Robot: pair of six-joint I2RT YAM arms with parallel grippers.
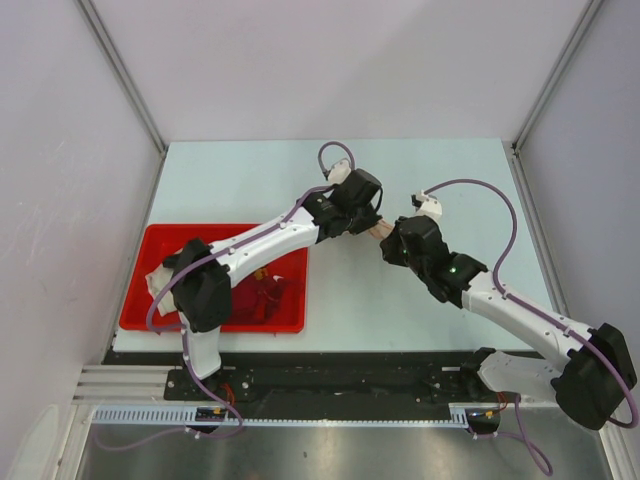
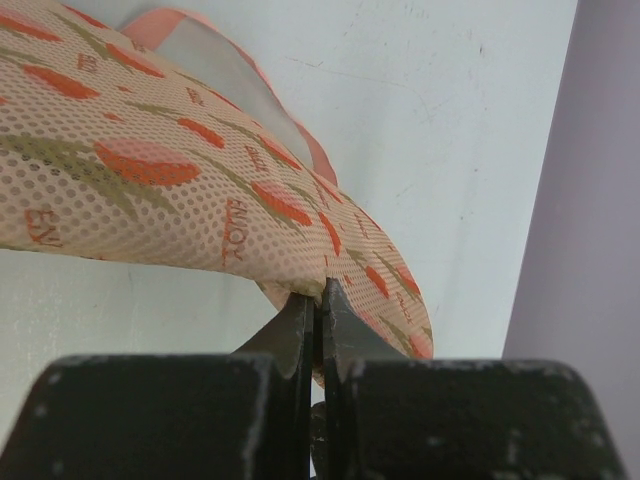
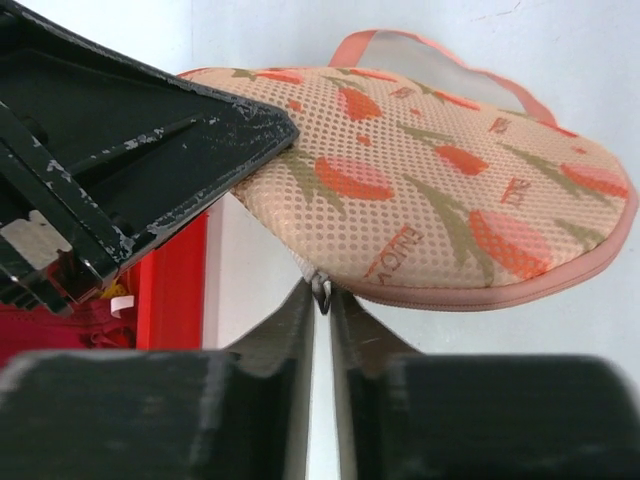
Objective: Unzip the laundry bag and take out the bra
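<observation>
laundry bag [image 3: 430, 190] pink-beige, orange-red print, olive stems; tray [image 1: 165, 240] red

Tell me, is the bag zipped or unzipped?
Zipped, where visible: the bag rim runs closed from the pull, pinched by the right gripper.

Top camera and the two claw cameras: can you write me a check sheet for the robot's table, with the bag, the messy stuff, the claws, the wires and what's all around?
Surface: pale table, with a red tray on its left part.
Job's things: laundry bag held between the two grippers, zip looks closed; bra: nothing seen.
Clutter: dark red garment in the tray.
Grippers: left gripper shut on the bag's edge; right gripper closed to a slit, zip pull between its tips.
Cables: purple cables looping off both arms.
Surroundings: grey walls on three sides, metal rail at the near edge.
</observation>
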